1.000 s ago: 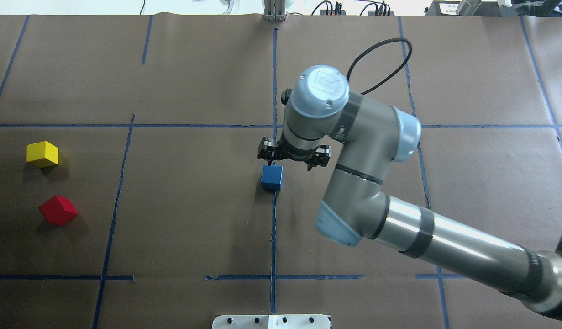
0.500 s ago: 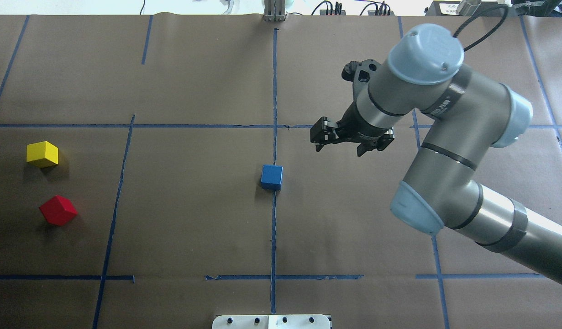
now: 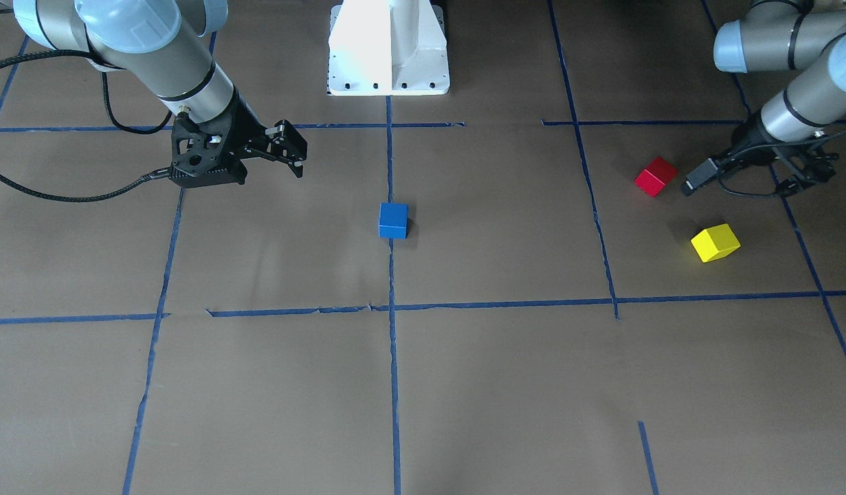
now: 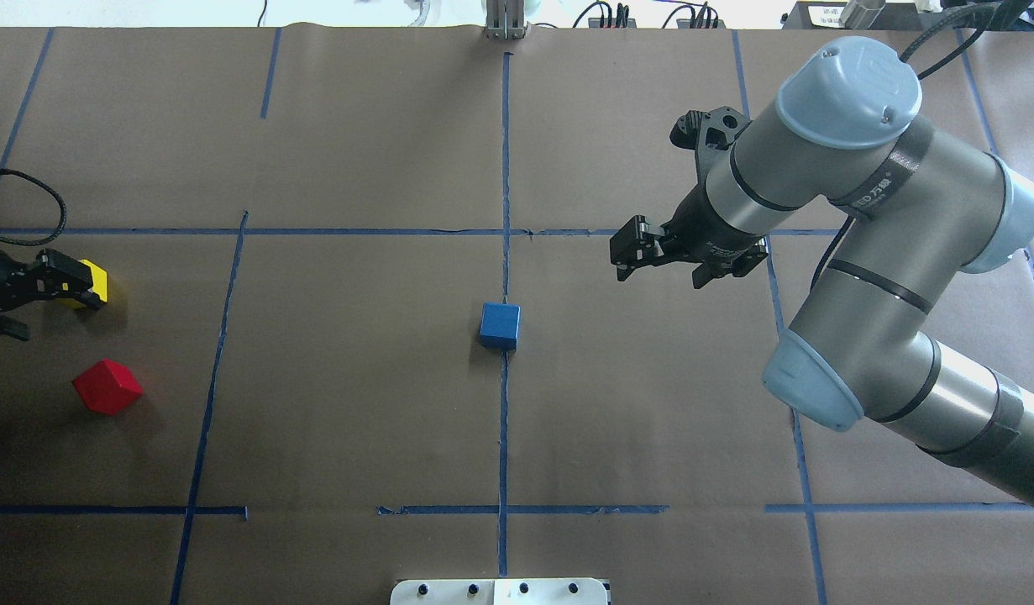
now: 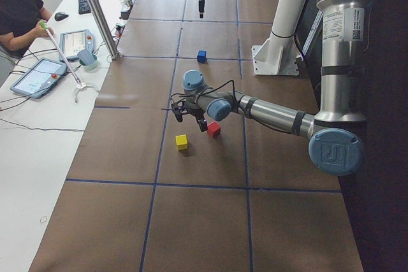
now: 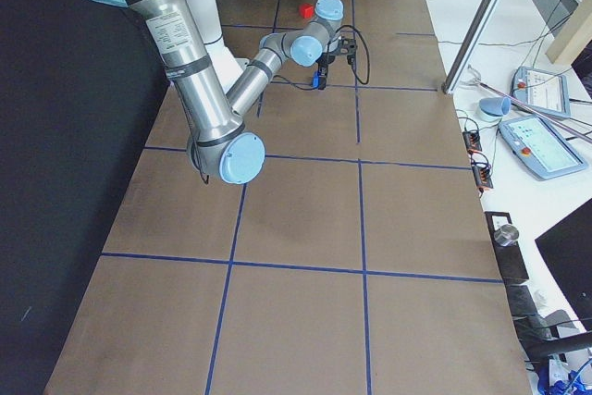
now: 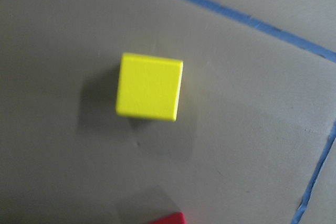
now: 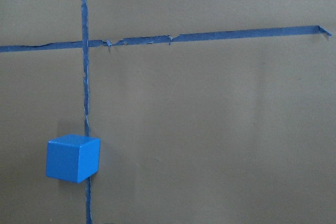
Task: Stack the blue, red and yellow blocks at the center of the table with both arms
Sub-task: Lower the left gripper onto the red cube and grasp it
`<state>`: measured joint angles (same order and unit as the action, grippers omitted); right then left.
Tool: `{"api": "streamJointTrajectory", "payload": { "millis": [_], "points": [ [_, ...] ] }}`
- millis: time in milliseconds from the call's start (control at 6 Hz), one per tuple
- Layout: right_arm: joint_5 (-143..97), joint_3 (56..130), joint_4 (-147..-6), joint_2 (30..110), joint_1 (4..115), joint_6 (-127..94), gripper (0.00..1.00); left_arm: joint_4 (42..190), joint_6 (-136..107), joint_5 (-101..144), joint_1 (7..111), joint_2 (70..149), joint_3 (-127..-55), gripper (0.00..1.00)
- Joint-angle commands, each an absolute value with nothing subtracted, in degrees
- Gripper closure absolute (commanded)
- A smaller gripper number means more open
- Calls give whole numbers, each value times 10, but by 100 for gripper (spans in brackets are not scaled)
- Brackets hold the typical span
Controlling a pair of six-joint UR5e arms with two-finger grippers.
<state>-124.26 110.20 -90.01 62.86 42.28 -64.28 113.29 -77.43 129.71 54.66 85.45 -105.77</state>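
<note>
1. We've got the smooth blue cube (image 4: pixel 500 325) sitting mid worktop (image 4: pixel 357 378) on matte brown paper.
2. Right end effector (image 4: pixel 661 277) at its 2 o'clock: spread, empty.
3. Left end effector (image 4: pixel 50 313) hangs near the yellow cube (image 3: pixel 715 243), spread, empty.

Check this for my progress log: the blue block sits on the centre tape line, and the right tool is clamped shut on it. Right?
One detail is wrong: the right tool is not clamped on the blue block; it hangs open, well apart from it. The block does sit on the centre tape line. The overhead exterior view shows this.
</note>
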Motion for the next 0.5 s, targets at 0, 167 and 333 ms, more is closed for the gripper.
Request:
{"api": "streamJointTrajectory", "payload": {
  "millis": [0,167,333],
  "points": [
    [-1242,1103,-900,632,420,-642,0,1181,-887,1253,498,827,-1062,0],
    [-1241,1103,-900,633,417,-643,0,1208,-923,1252,488,815,-1061,0],
    [-1241,1103,-900,633,417,-643,0,1210,-955,1251,474,816,-1061,0]
  ]
}}
